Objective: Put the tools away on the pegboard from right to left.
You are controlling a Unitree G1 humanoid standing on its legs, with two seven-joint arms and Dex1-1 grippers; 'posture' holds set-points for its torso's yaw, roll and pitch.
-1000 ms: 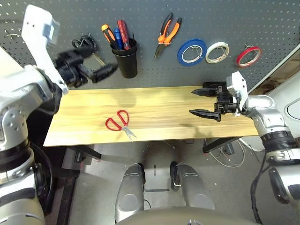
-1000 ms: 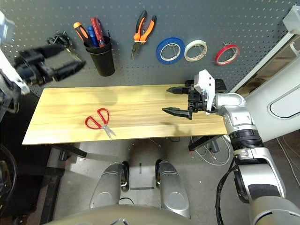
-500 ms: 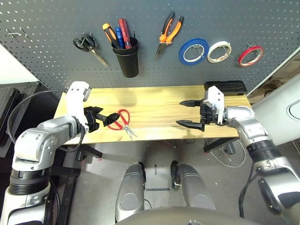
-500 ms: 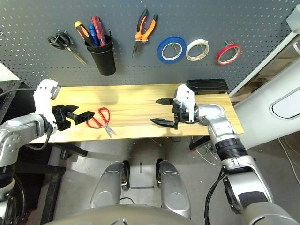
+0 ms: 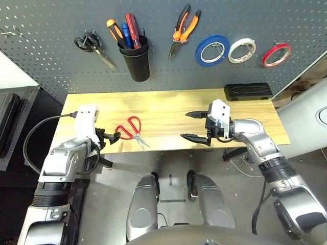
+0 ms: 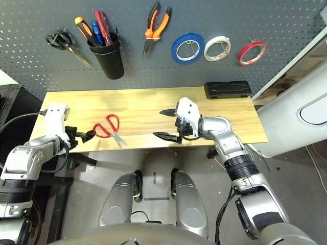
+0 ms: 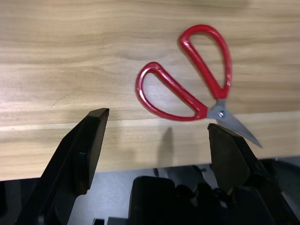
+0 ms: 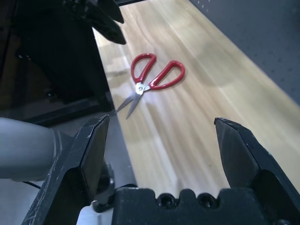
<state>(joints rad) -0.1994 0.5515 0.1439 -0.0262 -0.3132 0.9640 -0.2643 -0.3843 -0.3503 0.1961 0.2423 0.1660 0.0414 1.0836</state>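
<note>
The red-handled scissors lie flat on the wooden table, front left, blades pointing to the front edge. My left gripper hangs open at that edge, just left of the handles and not touching them. My right gripper is open over the table's middle and holds nothing. On the pegboard hang the red tape ring at far right and the orange-and-black pliers. The red-handled screwdriver stands in the black cup.
A blue tape roll and a white one hang between the pliers and the red ring. Black-handled scissors hang left of the cup. A black box lies at the table's back right.
My left arm has dropped from the pegboard to the table's front left edge, beside the red scissors. The right gripper has drifted left toward the table's middle. Both stayed open.
</note>
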